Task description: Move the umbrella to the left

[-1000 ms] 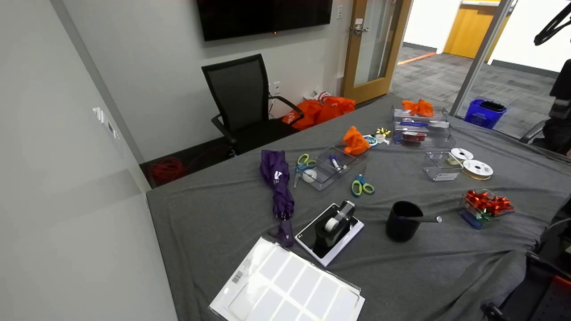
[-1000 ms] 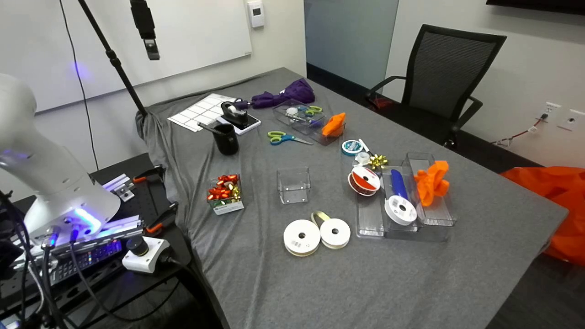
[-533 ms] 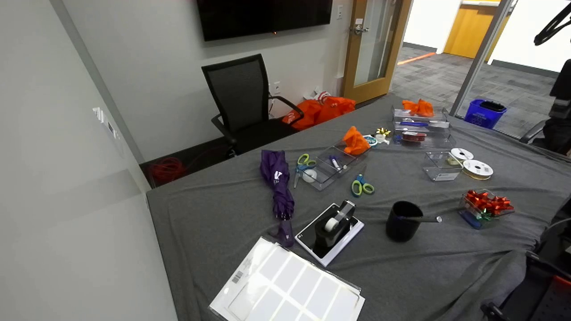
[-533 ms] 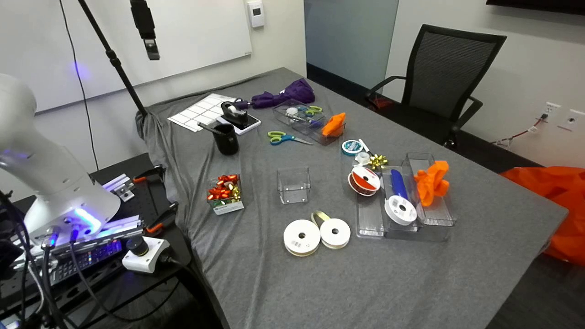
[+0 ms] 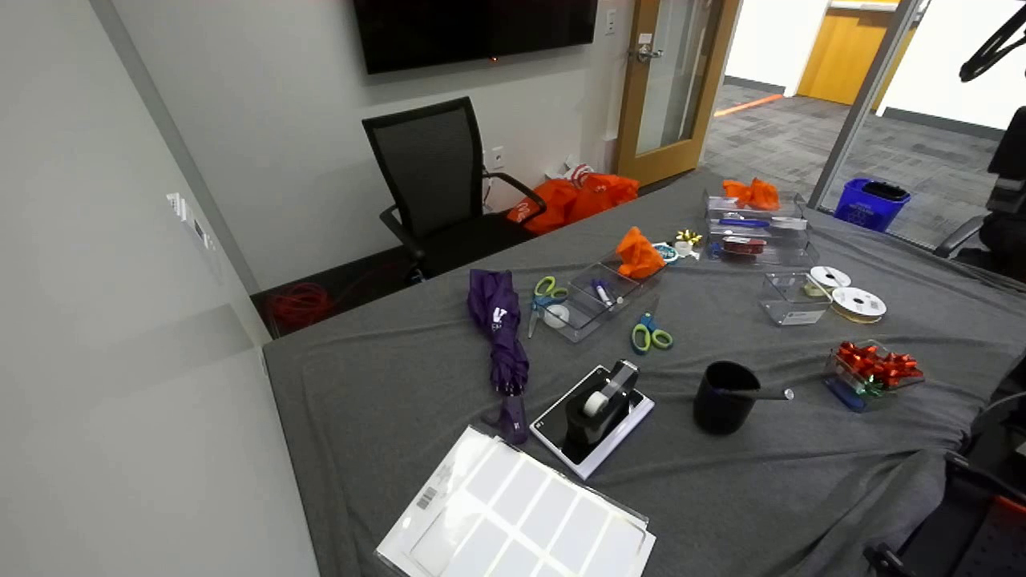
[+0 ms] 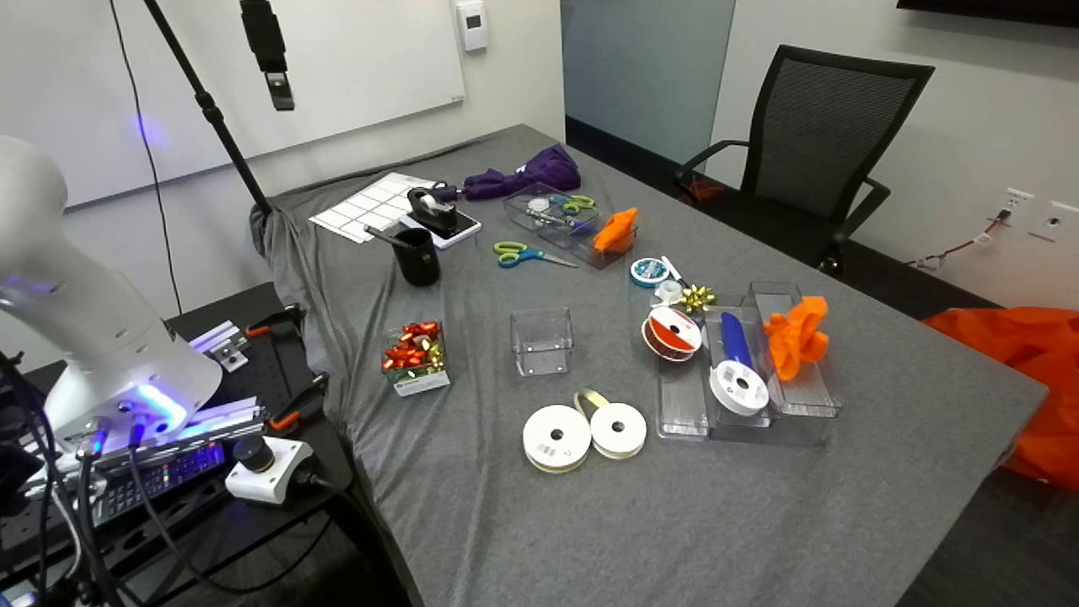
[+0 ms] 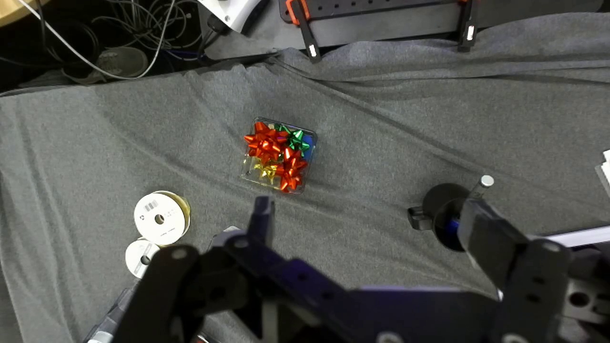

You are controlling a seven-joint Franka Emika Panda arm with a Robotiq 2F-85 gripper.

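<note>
The purple folded umbrella (image 5: 498,332) lies on the grey-covered table. Its slim dark handle end reaches the white paper sheets (image 5: 529,513) and lies beside the black tape dispenser (image 5: 597,409). In an exterior view the umbrella (image 6: 523,174) lies at the far end of the table, behind the clear tray. It is out of view in the wrist view. My gripper (image 7: 369,212) shows in the wrist view with its fingers wide apart and nothing between them but tablecloth below. It is above the table, between the bow box and the black mug, away from the umbrella.
A black mug (image 5: 724,398) with a pen stands near the dispenser. A clear tray (image 5: 589,300) with scissors and orange fabric (image 5: 639,255) is beside the umbrella. Other scissors (image 6: 527,255), a bow box (image 7: 279,155), ribbon spools (image 6: 556,437) and clear organizers (image 6: 750,396) also lie there.
</note>
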